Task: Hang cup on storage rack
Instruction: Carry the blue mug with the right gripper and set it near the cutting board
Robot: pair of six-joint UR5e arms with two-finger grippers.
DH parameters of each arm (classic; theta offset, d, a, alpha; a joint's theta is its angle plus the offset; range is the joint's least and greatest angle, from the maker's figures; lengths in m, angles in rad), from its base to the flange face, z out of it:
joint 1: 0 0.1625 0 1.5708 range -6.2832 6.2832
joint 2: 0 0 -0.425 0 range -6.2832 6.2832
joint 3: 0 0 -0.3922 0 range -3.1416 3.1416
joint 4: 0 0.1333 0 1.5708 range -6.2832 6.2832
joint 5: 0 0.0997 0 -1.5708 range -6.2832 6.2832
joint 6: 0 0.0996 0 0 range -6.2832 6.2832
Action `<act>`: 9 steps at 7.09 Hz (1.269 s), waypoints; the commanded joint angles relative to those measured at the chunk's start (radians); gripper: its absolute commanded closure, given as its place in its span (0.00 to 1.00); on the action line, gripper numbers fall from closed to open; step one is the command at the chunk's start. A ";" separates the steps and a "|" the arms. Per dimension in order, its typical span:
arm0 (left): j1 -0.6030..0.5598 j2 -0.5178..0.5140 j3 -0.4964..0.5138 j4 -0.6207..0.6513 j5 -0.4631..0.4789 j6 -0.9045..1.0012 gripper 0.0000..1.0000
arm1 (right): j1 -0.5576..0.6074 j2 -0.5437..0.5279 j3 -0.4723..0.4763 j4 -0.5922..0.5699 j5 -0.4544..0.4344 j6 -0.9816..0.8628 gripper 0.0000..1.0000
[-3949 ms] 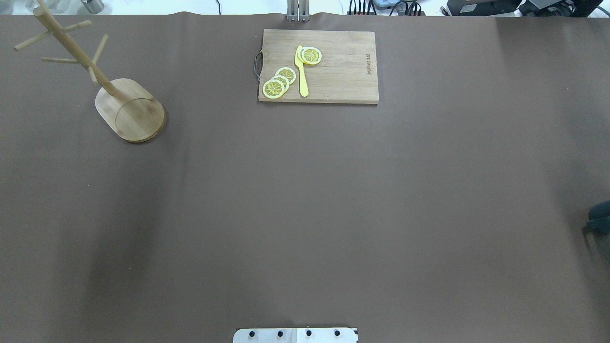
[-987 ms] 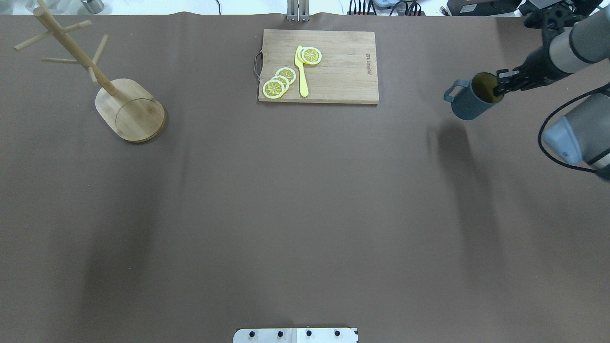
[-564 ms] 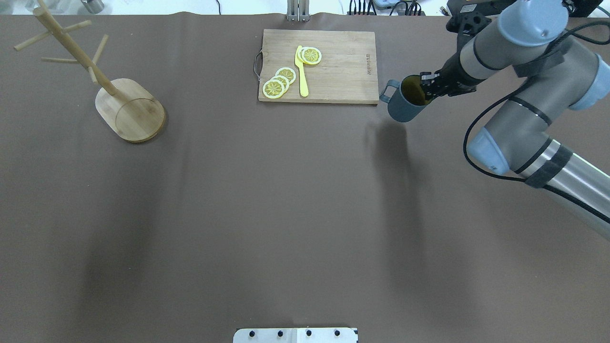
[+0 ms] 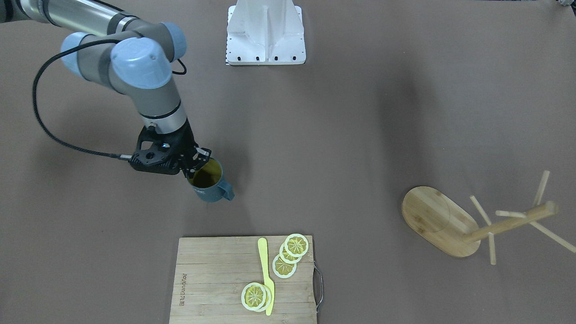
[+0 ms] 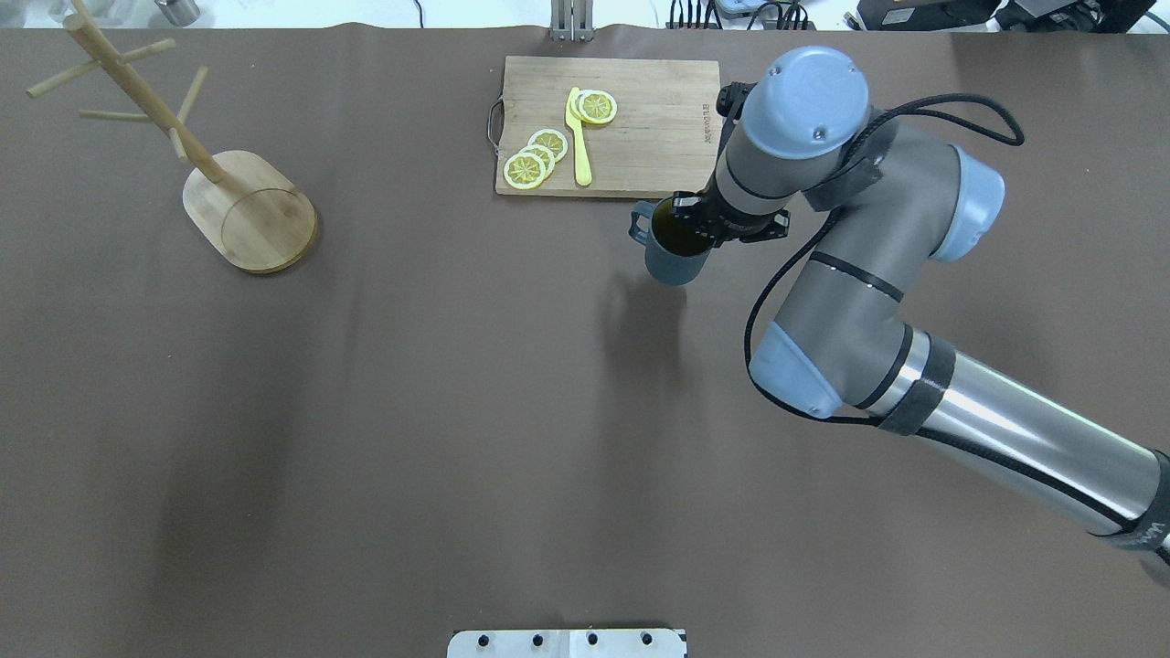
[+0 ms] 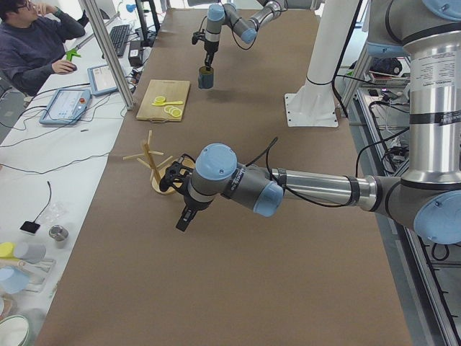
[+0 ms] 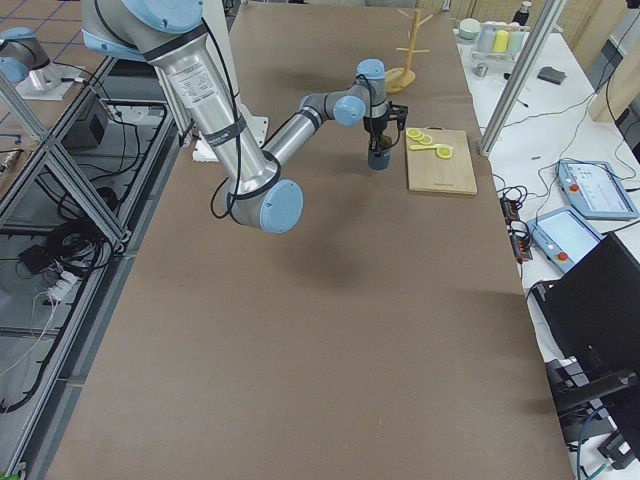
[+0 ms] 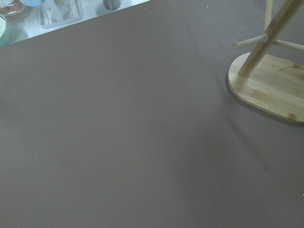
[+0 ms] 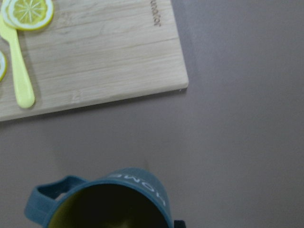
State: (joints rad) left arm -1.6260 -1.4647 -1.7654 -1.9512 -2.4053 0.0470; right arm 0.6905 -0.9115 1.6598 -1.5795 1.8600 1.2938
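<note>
cup pinched at rim by right jaws near cutting board; left jaws near storage rack, state unclear.

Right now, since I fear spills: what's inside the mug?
Inside the mug, its yellow-green wall shows, with one finger of the right claw, which pinches the rim. The bottom is in shadow, so any contents cannot be seen.

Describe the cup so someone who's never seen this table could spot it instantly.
Find the bamboo cutting board holding lemon slices. Off one corner, the right arm's claw grips a cup by its rim. Unlike the flat yellow pieces nearby, it is a slate-blue cylinder, yellow-green inside, with a small handle.
</note>
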 commanded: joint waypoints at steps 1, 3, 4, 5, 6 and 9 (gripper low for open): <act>0.000 0.001 0.006 -0.002 -0.002 0.001 0.01 | -0.093 0.110 -0.018 -0.117 -0.044 0.166 1.00; 0.000 0.001 0.007 0.000 -0.002 0.002 0.01 | -0.162 0.153 -0.043 -0.125 -0.070 0.283 1.00; 0.000 0.001 0.007 -0.002 -0.002 0.001 0.01 | -0.181 0.183 -0.079 -0.125 -0.083 0.309 1.00; 0.000 0.001 0.009 -0.002 -0.002 0.002 0.01 | -0.183 0.190 -0.106 -0.123 -0.085 0.309 0.88; 0.000 0.001 0.012 -0.002 -0.002 0.002 0.01 | -0.183 0.192 -0.106 -0.122 -0.100 0.309 0.60; 0.000 0.000 0.014 -0.002 -0.002 0.002 0.01 | -0.183 0.197 -0.074 -0.116 -0.155 0.268 0.00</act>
State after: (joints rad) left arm -1.6260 -1.4643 -1.7533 -1.9528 -2.4068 0.0491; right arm 0.5074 -0.7171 1.5663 -1.6969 1.7308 1.5875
